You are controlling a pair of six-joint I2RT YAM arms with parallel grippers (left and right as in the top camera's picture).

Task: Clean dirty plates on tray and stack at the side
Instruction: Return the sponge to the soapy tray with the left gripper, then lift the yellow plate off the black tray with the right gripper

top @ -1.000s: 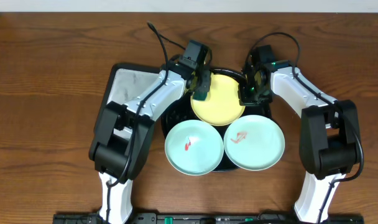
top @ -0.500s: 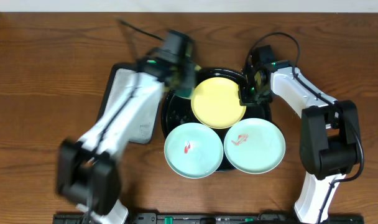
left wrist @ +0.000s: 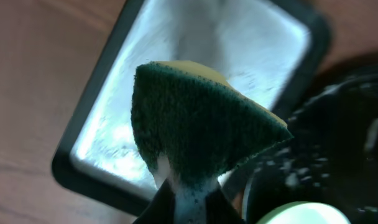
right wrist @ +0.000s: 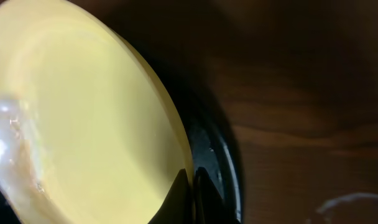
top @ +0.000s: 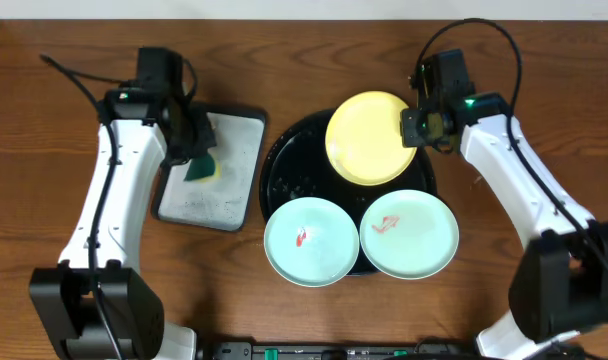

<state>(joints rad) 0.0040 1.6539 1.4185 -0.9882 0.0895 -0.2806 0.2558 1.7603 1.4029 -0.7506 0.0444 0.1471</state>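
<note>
The smooth round yellow plate (top: 367, 138) overhung the back right rim of the glossy black tray (top: 292, 172), its edge pinched in my closed right claw (top: 416, 128), while two pale mint plates (top: 311, 238) with red smears lay flat at the front. My left claw (top: 191, 155) gripped a coarse green sponge (top: 200, 170) over the grey rectangular tray (top: 239, 150) on the wooden counter (top: 554, 50); a second earlier it had been at the yellow plate.

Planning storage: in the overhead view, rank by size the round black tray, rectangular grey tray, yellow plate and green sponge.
Largest to smallest:
1. round glossy black tray
2. rectangular grey tray
3. round yellow plate, possibly nearer the camera, so slightly flattered
4. green sponge
</note>
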